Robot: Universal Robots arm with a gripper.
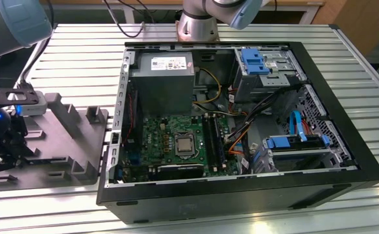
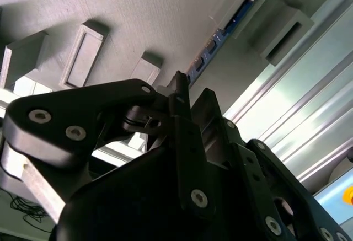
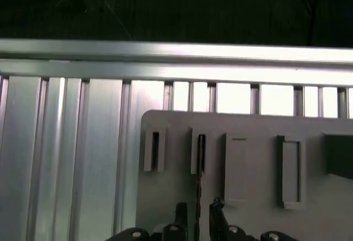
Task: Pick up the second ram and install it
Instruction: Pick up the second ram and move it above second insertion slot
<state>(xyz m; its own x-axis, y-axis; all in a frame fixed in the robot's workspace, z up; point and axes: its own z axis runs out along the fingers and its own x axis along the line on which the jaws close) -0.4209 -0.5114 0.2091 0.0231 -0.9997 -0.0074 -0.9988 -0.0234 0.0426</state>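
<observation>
The second ram [image 3: 199,155] is a thin dark stick standing on edge in a slot of the grey tray [image 3: 259,125]. In the second wrist view the ram [image 2: 212,42] runs along the tray's slot blocks, with small chips along it. My gripper [image 3: 197,214] hangs low over the tray with one black fingertip on each side of the stick's near end; a small gap shows on both sides, so it is open. In the exterior view the gripper [image 1: 1,144] is at the far left over the tray [image 1: 66,141].
An open black computer case [image 1: 241,195] lies at the exterior view's right, holding the green motherboard [image 1: 170,141] with long black slots [image 1: 212,141], a grey power supply [image 1: 160,83], cables and blue drive brackets. The slatted metal table [image 1: 79,63] lies around them.
</observation>
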